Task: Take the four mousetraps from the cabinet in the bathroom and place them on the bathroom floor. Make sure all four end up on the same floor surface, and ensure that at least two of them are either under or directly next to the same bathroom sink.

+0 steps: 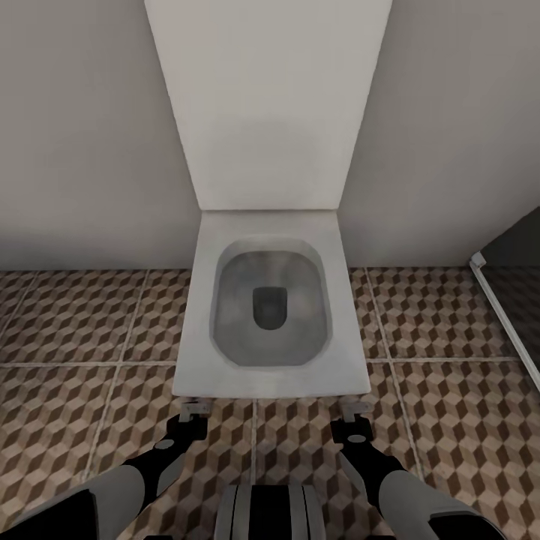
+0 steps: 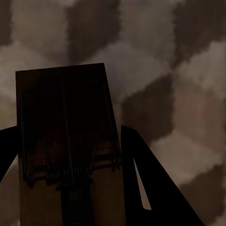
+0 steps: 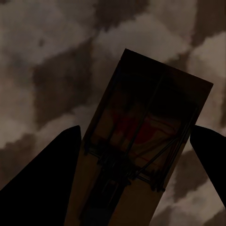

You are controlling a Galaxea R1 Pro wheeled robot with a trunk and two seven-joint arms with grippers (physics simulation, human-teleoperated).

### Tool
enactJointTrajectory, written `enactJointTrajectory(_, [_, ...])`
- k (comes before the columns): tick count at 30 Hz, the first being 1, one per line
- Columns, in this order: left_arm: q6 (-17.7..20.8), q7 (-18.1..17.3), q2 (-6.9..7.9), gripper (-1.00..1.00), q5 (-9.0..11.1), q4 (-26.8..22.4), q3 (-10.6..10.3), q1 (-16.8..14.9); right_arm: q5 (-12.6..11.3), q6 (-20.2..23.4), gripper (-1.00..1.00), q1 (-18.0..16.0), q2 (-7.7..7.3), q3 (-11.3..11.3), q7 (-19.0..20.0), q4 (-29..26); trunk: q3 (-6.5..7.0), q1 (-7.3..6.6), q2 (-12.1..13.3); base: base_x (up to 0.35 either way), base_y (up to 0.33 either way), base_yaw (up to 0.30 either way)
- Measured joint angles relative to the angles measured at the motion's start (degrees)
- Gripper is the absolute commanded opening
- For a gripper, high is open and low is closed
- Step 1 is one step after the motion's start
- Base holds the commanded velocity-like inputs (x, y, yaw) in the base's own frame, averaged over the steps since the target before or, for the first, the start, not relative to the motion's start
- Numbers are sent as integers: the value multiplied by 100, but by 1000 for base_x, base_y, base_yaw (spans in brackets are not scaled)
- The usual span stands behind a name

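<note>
Nearest, the left gripper (image 2: 66, 188) was clenched on a flat tan wooden mousetrap (image 2: 66, 122) with dark wire; the right gripper (image 3: 141, 188) clasped another, red-marked (image 3: 141, 136). Both hung over cube-patterned brown tile floor (image 1: 67, 330), facing a white toilet (image 1: 270, 375). Best to keep both level while turning toward the sink.

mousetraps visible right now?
2. One tan wooden mousetrap sits between the left gripper's fingers; another between the right gripper's fingers. Others may be out of view.
</note>
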Motion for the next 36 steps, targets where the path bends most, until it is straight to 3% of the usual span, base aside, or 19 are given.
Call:
enactJointTrajectory(15, [-32,-55,59,-100,-56,-400,-29,-192,9,362,-100,-68,1,7,-4,-854,0,0,0,0,0,0])
enactJointTrajectory(20, [-36,-61,114,-100,-68,-396,-30,-211,4,377,-100,-98,-6,8,0,-879,0,0,0,0,0,0])
enactJointTrajectory(30, [-42,-60,394,-100,-63,-405,-25,-219,-3,349,-100,-106,-26,14,2,-817,0,0,0,0,0,0])
enactJointTrajectory(36, [-11,-32,339,-100,-65,-451,-32,-214,-9,323,-100,-106,-33,14,2,-804,0,0,0,0,0,0])
